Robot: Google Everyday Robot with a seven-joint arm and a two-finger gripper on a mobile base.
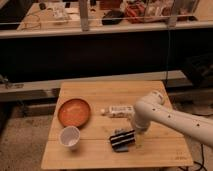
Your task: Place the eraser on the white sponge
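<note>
Robot lab or workshop, not home. Small plain wooden desk (165,150) stands alone on bare concrete-looking floor (22,142). White robot arm (167,119) reaches in from right, gripper (125,138) low over desk's front middle. Behind desk, long dark bench (100,55) runs full width. Bench top cluttered: loose cables (27,20), boxes and gear (145,11), too blurred to name. Metal posts (84,14) rise from bench. Lighting dim, working-space look throughout.

White arm (175,119) reaching in from the lower right edge, forearm rising to a rounded joint (150,101), bending sharply down through the wrist (139,125), dark gripper (122,140) at its tip, low in mid-view, pointing down
</note>
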